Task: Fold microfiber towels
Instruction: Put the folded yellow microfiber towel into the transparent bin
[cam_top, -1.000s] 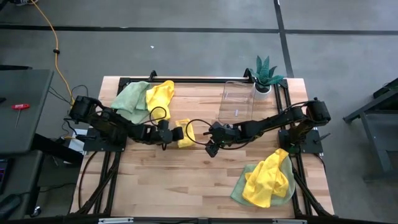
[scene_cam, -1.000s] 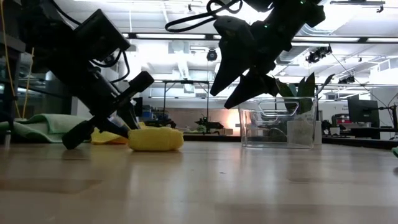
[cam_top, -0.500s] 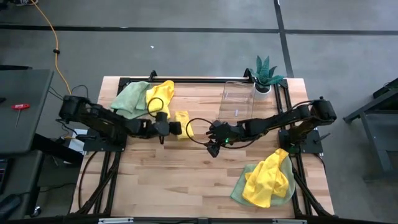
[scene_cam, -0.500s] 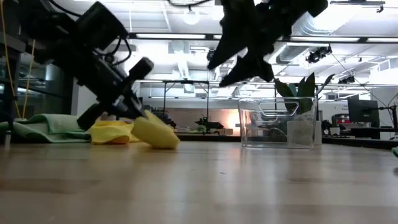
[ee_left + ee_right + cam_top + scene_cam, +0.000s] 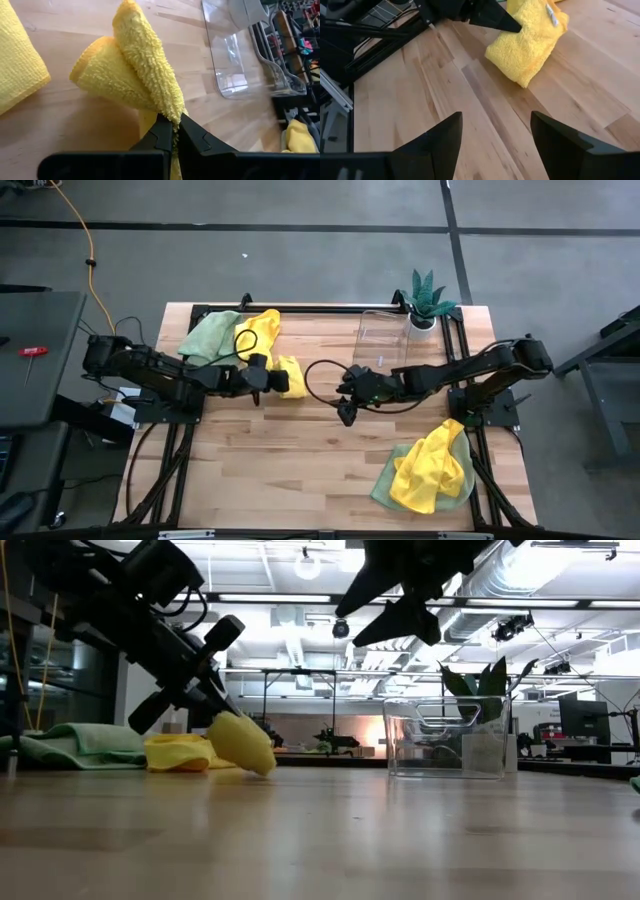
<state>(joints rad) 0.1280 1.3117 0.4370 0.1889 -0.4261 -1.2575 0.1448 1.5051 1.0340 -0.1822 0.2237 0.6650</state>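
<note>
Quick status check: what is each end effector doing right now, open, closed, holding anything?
Left end effector: closed on the folded yellow towel, carrying it partly lifted.
Right end effector: open, holding nothing, above mid-table.

My left end effector [image 5: 176, 134] is clamped on the lower edge of a folded yellow microfiber towel [image 5: 131, 70] that bulges up over the wooden table [image 5: 65, 120], with another yellow towel [image 5: 19, 55] just beside it and a clear plastic container [image 5: 240, 55] farther off.
</note>
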